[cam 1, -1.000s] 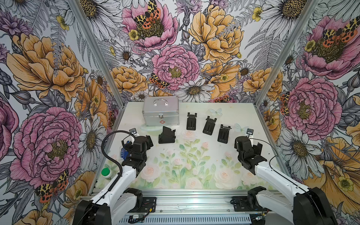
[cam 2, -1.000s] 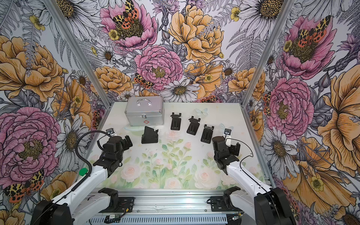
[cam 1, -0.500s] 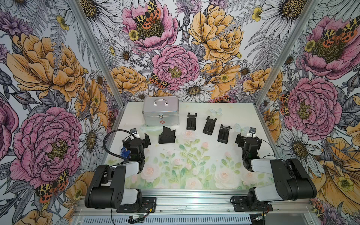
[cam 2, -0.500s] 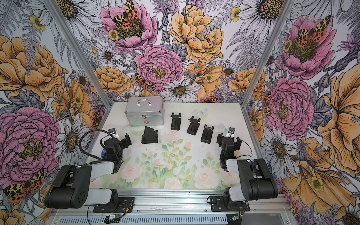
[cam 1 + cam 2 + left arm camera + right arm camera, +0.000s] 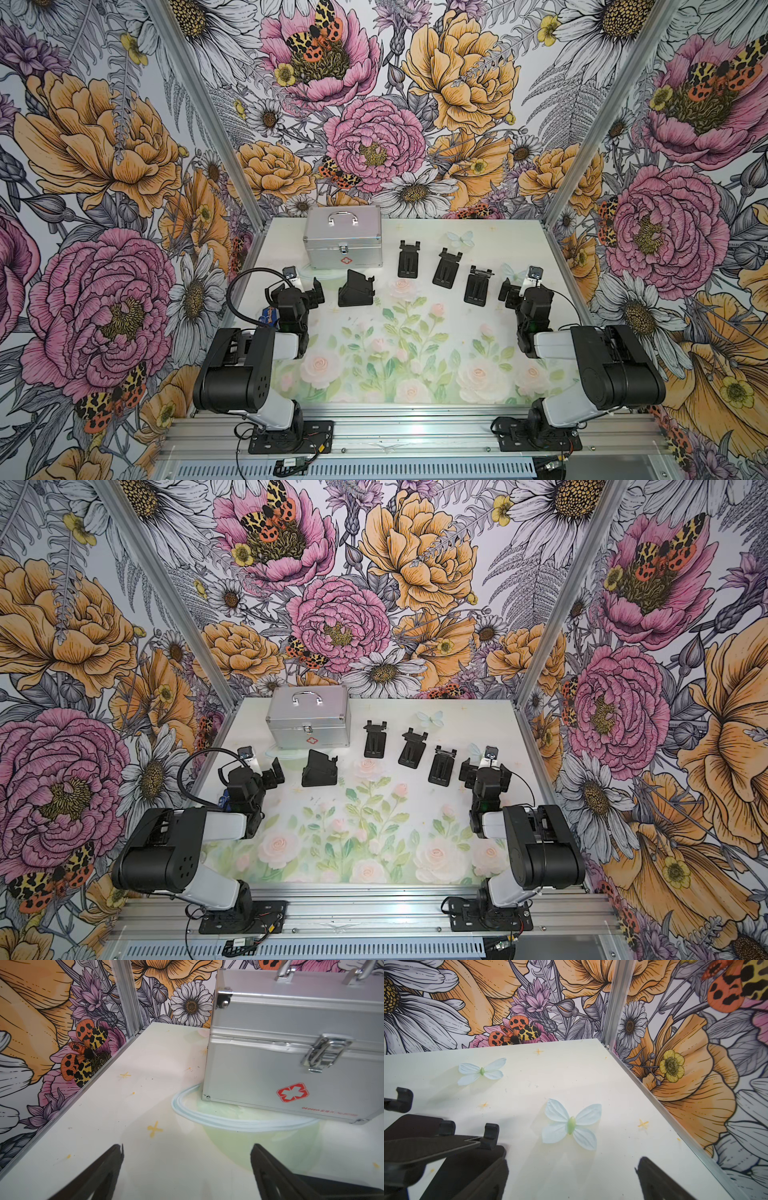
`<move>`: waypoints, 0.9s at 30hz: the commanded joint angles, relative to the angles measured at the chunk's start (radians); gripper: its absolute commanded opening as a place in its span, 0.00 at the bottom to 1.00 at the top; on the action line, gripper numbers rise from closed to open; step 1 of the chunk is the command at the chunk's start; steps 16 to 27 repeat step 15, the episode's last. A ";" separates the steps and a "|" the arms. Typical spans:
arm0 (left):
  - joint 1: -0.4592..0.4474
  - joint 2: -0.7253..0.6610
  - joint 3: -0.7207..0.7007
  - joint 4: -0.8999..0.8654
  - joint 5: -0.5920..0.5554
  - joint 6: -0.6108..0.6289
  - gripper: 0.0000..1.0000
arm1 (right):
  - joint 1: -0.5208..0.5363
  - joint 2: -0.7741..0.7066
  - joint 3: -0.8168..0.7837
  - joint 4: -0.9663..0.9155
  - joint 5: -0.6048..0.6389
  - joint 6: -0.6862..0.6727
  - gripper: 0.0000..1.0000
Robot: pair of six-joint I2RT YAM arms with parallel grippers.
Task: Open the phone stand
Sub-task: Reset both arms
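Four black phone stands lie on the flowered table in both top views. One phone stand (image 5: 355, 289) (image 5: 319, 769) stands propped up in a wedge in front of the silver case. The other three (image 5: 409, 259) (image 5: 446, 268) (image 5: 478, 285) lie folded flat in a row to its right. My left gripper (image 5: 297, 291) (image 5: 187, 1147) is open and empty, left of the wedge-shaped stand, facing the case. My right gripper (image 5: 524, 289) (image 5: 571, 1157) is open and empty, just right of the rightmost flat stand (image 5: 425, 1142), which lies beside one finger.
A closed silver case (image 5: 343, 237) (image 5: 291, 1043) with a latch and handle stands at the back left. Aluminium frame posts and flowered walls close the table on three sides. A small blue object (image 5: 268, 318) lies by the left arm. Both arms are folded back near the front rail.
Both arms have folded back from a stretched-out pose; the grippers shifted slightly toward the back. Both stayed open. The stands have not moved.
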 commanded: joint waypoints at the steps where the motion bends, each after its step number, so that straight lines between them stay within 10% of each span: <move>1: -0.004 -0.009 0.014 0.040 0.017 0.018 0.99 | 0.009 -0.008 0.016 0.014 -0.009 -0.008 0.99; 27: -0.004 -0.009 0.014 0.039 0.017 0.018 0.99 | 0.007 -0.007 0.019 0.010 -0.017 -0.011 0.99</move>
